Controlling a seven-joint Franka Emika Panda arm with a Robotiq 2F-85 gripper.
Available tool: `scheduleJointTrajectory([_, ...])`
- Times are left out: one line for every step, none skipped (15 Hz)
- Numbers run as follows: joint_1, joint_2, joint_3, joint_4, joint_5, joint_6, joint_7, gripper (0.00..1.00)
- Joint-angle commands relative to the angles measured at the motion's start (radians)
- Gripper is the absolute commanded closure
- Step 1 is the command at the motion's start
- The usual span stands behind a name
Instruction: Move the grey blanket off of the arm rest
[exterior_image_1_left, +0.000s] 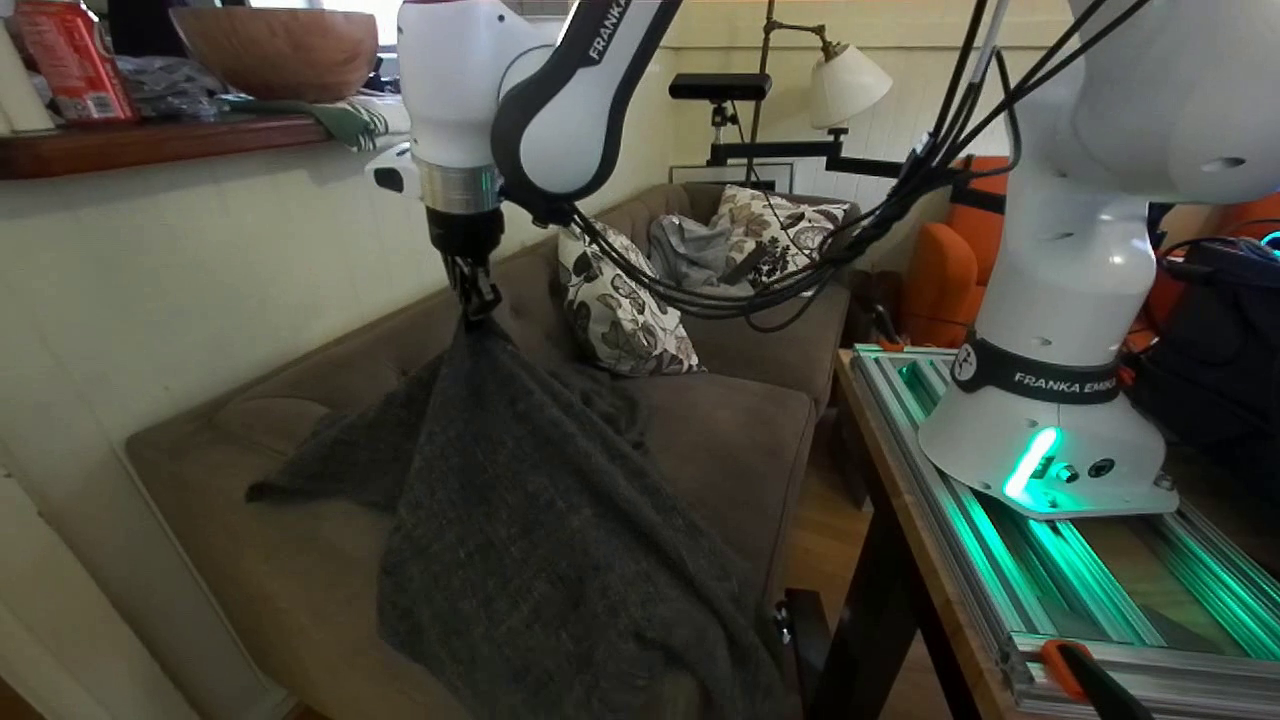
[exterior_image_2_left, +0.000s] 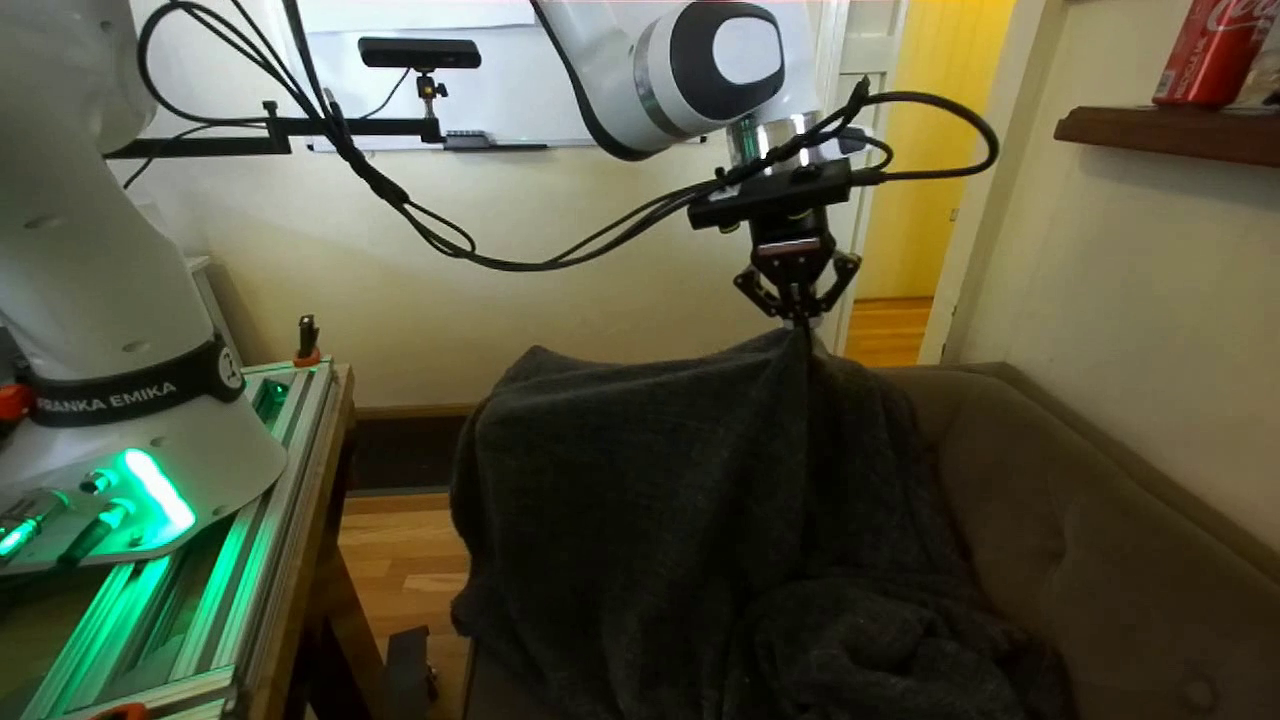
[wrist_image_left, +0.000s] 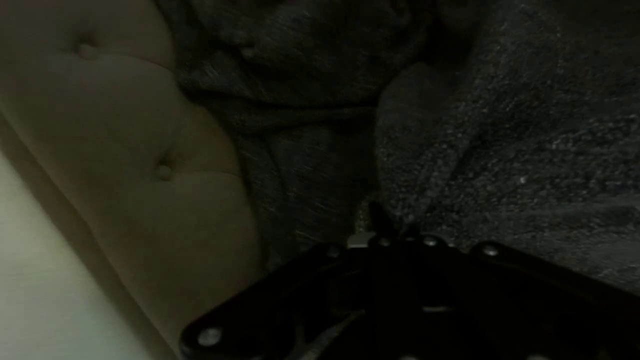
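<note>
Grey blanket (exterior_image_1_left: 560, 520), its lower end out of frame, drapes across the sofa (exterior_image_1_left: 720, 450) in an exterior view, past the long wooden edge of your bench (exterior_image_1_left: 921, 520). Your gripper (exterior_image_1_left: 479, 312) is clamped on the blanket's raised peak. In an exterior view you see the blanket (exterior_image_2_left: 680, 510) hang from that grip, screening much of the sofa. In the wrist view, shadow obscures your gripper's tips.
</note>
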Motion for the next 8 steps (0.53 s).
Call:
scheduleJointTrajectory([-0.050,0.024,-0.115,0.112,-0.086,0.042,0.056,0.99])
scheduleJointTrajectory([-0.070,0.027,-0.144,0.146,-0.091,0.048,0.057,0.99])
scheduleJointTrajectory([-0.088,0.030,-0.174,0.180,-0.100,0.059,0.059,0.99])
scheduleJointTrajectory([-0.098,0.035,-0.207,0.211,-0.119,0.071,0.074,0.99])
scheduleJointTrajectory([-0.100,0.041,-0.244,0.238,-0.150,0.082,0.102,0.99])
scheduleJointTrajectory([-0.100,0.046,-0.283,0.261,-0.190,0.092,0.141,0.99])
scheduleJointTrajectory([-0.098,0.052,-0.319,0.283,-0.235,0.099,0.191,0.99])
scheduleJointTrajectory([-0.093,0.056,-0.355,0.302,-0.284,0.101,0.251,0.99])
